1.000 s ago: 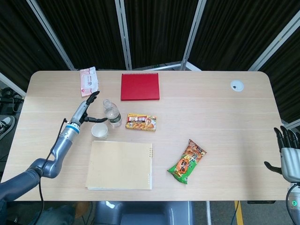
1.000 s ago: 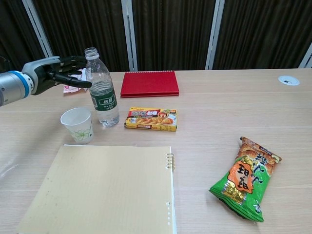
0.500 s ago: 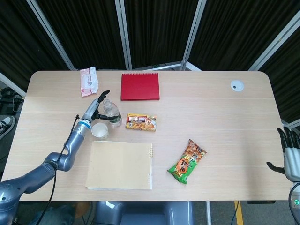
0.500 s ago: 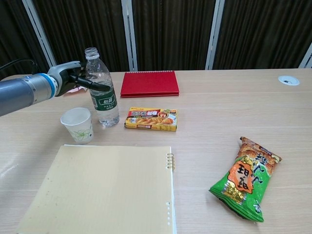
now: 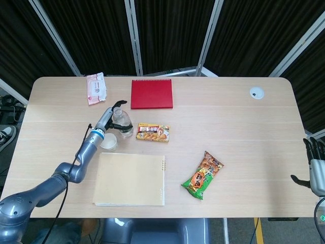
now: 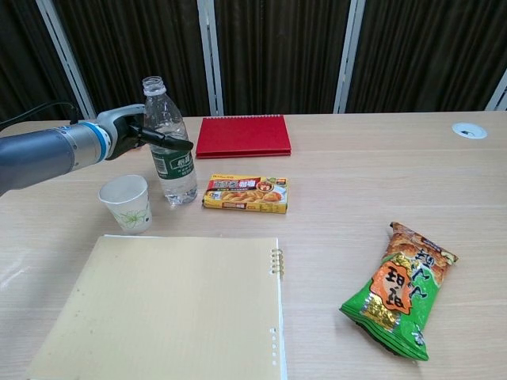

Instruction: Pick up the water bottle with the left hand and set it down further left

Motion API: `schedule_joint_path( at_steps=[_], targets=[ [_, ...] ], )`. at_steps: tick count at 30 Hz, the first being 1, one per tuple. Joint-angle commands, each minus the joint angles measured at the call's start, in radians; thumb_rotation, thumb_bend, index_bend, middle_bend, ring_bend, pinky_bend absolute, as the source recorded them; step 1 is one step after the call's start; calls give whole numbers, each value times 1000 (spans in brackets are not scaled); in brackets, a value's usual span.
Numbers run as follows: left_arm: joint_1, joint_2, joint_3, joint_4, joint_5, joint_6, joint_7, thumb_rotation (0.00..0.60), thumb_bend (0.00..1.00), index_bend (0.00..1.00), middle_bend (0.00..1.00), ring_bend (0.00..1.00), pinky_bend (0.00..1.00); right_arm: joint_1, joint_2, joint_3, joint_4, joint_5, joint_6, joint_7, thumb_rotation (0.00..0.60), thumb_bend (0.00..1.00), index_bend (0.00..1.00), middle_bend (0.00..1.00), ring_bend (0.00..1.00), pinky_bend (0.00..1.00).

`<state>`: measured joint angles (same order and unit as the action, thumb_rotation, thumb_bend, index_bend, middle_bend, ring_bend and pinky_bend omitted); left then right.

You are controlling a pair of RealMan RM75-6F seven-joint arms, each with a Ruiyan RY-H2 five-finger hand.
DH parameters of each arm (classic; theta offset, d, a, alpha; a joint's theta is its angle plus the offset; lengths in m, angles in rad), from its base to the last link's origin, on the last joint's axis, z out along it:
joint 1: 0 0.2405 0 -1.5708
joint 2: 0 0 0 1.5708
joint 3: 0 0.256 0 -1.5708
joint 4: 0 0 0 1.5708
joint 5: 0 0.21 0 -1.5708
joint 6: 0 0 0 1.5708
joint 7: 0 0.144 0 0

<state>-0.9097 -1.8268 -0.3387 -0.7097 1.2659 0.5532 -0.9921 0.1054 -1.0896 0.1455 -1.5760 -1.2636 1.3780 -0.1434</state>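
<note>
A clear water bottle (image 5: 122,122) (image 6: 173,162) with a green label and no cap stands on the table, just right of a white paper cup (image 5: 107,143) (image 6: 127,203). My left hand (image 5: 108,118) (image 6: 125,131) has come in from the left and wraps around the bottle's upper body. The thumb crosses the front and the other fingers pass behind. The bottle's base looks to be on the table still. My right hand (image 5: 316,165) hangs at the far right edge in the head view, fingers apart, holding nothing.
A red notebook (image 5: 151,93) (image 6: 242,135) lies behind the bottle and a curry box (image 5: 153,132) (image 6: 245,194) to its right. A tan notepad (image 5: 131,179) lies in front, a green snack bag (image 5: 203,175) to the right, and a pink packet (image 5: 96,87) at the far left.
My left hand moved right from beside the bottle and began to close its fingers around it. The bottle shifted slightly right. The right hand sank a little at the frame edge.
</note>
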Motion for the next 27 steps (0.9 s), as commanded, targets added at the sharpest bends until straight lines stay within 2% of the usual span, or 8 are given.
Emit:
schedule_joint_path(
  at_steps=[1, 9, 11, 15, 17, 20, 23, 27],
  targets=[
    [-4, -3, 1, -6, 7, -1, -21, 600, 0, 152, 50, 0, 16, -1, 3, -1, -1, -1, 0, 7, 600, 0, 0, 0, 0, 0],
    [-22, -14, 1, -10, 12, -7, -36, 600, 18, 218, 104, 24, 52, -4, 9, 1, -4, -1, 7, 15, 600, 0, 0, 0, 0, 0],
    [-25, -12, -1, -19, 12, -12, -47, 600, 60, 227, 136, 58, 86, -4, 9, 1, -6, -1, 8, 16, 600, 0, 0, 0, 0, 0],
    [-30, -10, -8, -29, 6, -24, -66, 600, 227, 269, 233, 170, 197, -5, 10, 0, -5, -2, 9, 18, 600, 0, 0, 0, 0, 0],
    [-31, -8, -8, -34, 6, -27, -72, 600, 327, 311, 303, 234, 267, -5, 11, 0, -4, -1, 9, 20, 600, 0, 0, 0, 0, 0],
    [-29, -5, -11, -44, 3, -27, -80, 600, 415, 394, 390, 305, 340, -5, 11, 0, -3, 0, 7, 21, 600, 0, 0, 0, 0, 0],
    [-25, -9, -16, -44, -5, -14, -74, 600, 440, 454, 442, 352, 379, -5, 10, 0, -3, -1, 9, 20, 600, 0, 0, 0, 0, 0],
    [-16, -11, -32, -57, -26, 11, -60, 600, 440, 481, 463, 372, 394, -6, 10, -1, -4, -3, 12, 18, 600, 0, 0, 0, 0, 0]
  ],
)
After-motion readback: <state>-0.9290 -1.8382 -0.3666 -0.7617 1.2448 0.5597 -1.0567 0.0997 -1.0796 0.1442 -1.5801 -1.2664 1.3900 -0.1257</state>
